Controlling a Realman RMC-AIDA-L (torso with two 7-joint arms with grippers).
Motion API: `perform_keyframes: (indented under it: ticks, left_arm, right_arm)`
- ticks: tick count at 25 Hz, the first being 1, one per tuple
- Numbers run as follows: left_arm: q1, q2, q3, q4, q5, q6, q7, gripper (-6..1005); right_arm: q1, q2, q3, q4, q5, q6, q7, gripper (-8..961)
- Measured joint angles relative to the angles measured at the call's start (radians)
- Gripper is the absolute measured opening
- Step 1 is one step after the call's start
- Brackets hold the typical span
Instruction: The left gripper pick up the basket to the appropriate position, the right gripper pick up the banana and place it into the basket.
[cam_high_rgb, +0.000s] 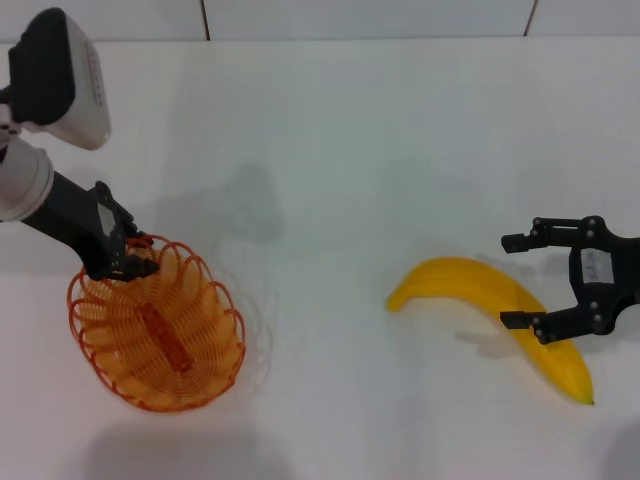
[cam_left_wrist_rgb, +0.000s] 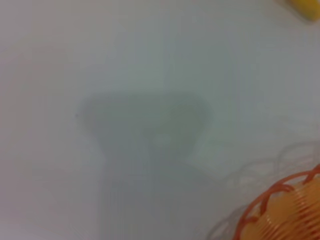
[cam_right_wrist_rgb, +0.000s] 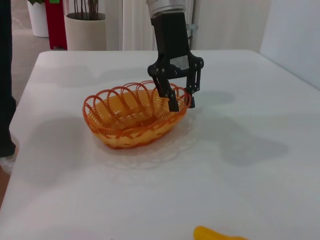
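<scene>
Left tool (cam_high_rgb: 128, 255) closing on orange wire basket (cam_high_rgb: 160, 335) rim; right tool (cam_high_rgb: 525, 282) spread over curved yellow banana (cam_high_rgb: 500, 310).

Looks like an office or lab demo room, not a home: plain white rectangular bench (cam_right_wrist_rgb: 260, 150) w/ pale walls behind, big round cream plant pot (cam_right_wrist_rgb: 84, 30) on the floor nr a red box (cam_right_wrist_rgb: 56, 22), white panel/curtain backdrop (cam_right_wrist_rgb: 225, 25) beyond the bench.
</scene>
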Motion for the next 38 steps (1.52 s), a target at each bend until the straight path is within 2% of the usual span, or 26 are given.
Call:
perform_keyframes:
  ticks: [8,14,20,27,32,38]
  left_arm:
    - [0.002,0.001,0.056,0.005,-0.003,-0.012,-0.033,180]
    - [0.007,0.003,0.064,0.015,-0.005,-0.007,-0.041,156]
    - [0.029,0.003,0.058,0.072,-0.009,0.024,-0.051,136]
    - [0.092,0.006,0.026,0.216,-0.078,0.163,-0.069,129]
    - [0.161,0.007,-0.027,0.341,-0.140,0.253,-0.081,91]
    - [0.183,0.006,-0.096,0.365,-0.163,0.279,-0.141,69]
  right_arm:
    - [0.000,0.000,-0.002,0.000,0.000,0.000,0.000,883]
    - [-0.002,0.000,-0.001,0.000,0.000,0.000,0.000,883]
    - [-0.004,0.000,0.000,0.000,0.000,0.000,0.000,882]
    - [-0.007,0.000,0.001,0.000,0.000,0.000,0.000,882]
    - [-0.008,0.000,0.001,0.000,0.000,0.000,0.000,882]
    - [-0.009,0.000,0.001,0.000,0.002,0.000,0.000,882]
